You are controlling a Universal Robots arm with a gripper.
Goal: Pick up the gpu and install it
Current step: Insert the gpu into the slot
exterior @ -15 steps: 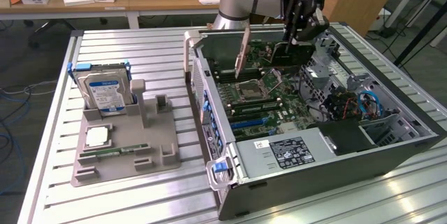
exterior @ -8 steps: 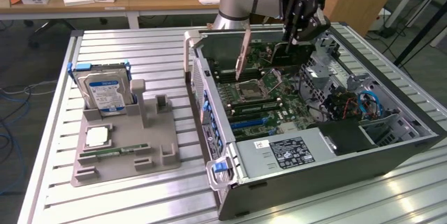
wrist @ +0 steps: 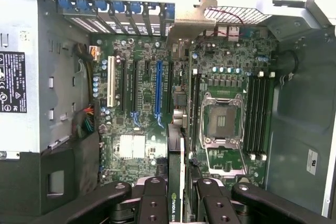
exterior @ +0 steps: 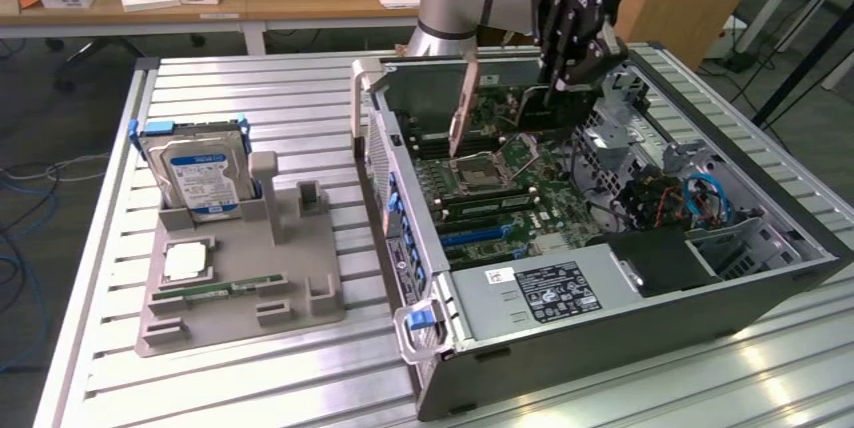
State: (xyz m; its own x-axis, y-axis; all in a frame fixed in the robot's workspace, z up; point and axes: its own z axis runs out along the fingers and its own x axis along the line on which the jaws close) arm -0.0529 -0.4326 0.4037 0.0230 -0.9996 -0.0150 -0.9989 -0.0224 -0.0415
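My gripper point(exterior: 566, 76) is shut on the gpu point(exterior: 518, 100) and holds it on edge above the open computer case point(exterior: 747, 293). The gpu is a dark board with a pale metal bracket point(exterior: 462, 113) at the end toward the exterior view's left. In the wrist view the gpu point(wrist: 176, 171) shows edge-on between the black fingers point(wrist: 154, 199), and its bracket point(wrist: 192, 20) reaches toward the case's rear slot openings. It hangs over the motherboard point(wrist: 136, 124), between the blue expansion slot point(wrist: 158, 92) and the CPU socket point(wrist: 221, 121), apart from the board.
A grey holder point(exterior: 234, 293) on the exterior view's left carries a silver hard drive point(exterior: 200, 176), a CPU point(exterior: 184, 262) and a green RAM stick point(exterior: 214, 290). Inside the case are the power supply point(exterior: 541, 293) and cables point(exterior: 694, 198). The slatted table point(exterior: 267, 98) surrounds both.
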